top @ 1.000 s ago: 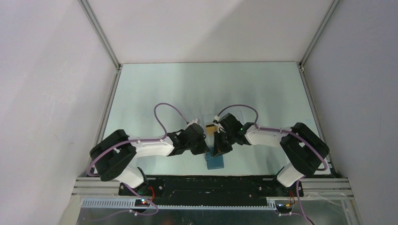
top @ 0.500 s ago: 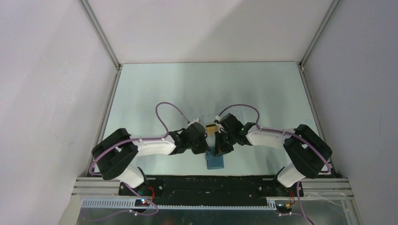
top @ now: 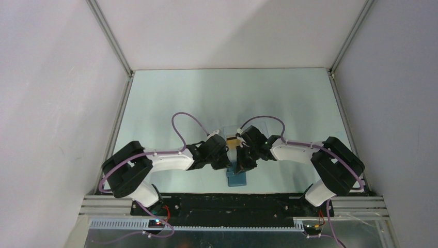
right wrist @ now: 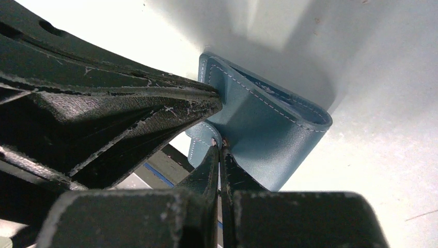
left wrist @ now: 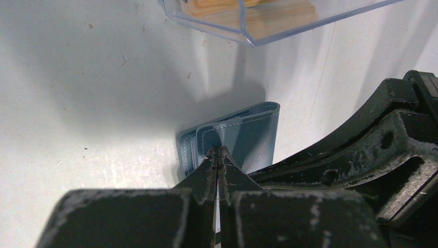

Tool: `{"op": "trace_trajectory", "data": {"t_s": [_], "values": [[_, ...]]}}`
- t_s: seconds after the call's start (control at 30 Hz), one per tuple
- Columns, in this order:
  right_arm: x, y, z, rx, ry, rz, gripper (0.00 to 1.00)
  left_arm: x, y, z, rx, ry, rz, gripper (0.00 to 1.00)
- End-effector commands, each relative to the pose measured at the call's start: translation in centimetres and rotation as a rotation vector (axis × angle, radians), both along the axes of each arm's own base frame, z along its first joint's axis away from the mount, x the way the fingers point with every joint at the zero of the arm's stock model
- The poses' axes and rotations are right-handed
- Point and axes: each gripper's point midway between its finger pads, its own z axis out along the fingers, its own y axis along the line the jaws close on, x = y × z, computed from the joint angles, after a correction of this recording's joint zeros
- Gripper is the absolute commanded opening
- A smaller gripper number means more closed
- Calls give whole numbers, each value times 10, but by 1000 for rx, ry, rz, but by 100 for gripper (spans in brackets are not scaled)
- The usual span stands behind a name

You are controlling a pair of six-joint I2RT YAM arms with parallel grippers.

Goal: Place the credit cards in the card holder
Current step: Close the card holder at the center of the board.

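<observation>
The blue card holder [top: 237, 179] lies near the table's front edge between both arms, partly folded open. In the left wrist view my left gripper [left wrist: 218, 150] is shut on an upper flap of the card holder [left wrist: 255, 135]. In the right wrist view my right gripper [right wrist: 219, 140] is shut on the card holder's [right wrist: 266, 126] near edge by its small tab, and the left gripper's fingers [right wrist: 155, 106] press in from the left. Orange-gold credit cards [left wrist: 258, 8] lie inside a clear plastic box [left wrist: 310, 19] just behind the holder. Seen from above, the left gripper [top: 226, 164] and right gripper [top: 241, 165] meet over the holder.
The clear box [top: 232, 134] stands just beyond the two grippers, mid-table. Enclosure walls with metal frame rails [top: 121, 111] bound the pale table [top: 217, 98] on the left, back and right. The black base rail [top: 232, 206] runs along the front.
Both arms have shifted only very slightly; the grippers stay shut at the card holder in the same place.
</observation>
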Motion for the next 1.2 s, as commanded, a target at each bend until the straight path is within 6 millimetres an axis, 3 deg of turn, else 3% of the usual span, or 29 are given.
{"op": "trace_trajectory", "data": {"t_s": [0.0,0.23,0.4,0.63,1.17], "values": [[-7,-13,-21,-92,30,1,0,-7,21,-27,122,45,15,0],[-7,-20,-36,-157,26,-3,0,-7,21,-27,124,46,14,0],[-1,-40,-49,-270,-12,-30,0,-7,20,-27,121,48,12,0],[-10,-59,-71,-383,36,-38,0,-8,21,-28,123,52,13,0],[-16,-117,-96,-653,66,-121,0,-9,21,-30,132,62,15,0]]}}
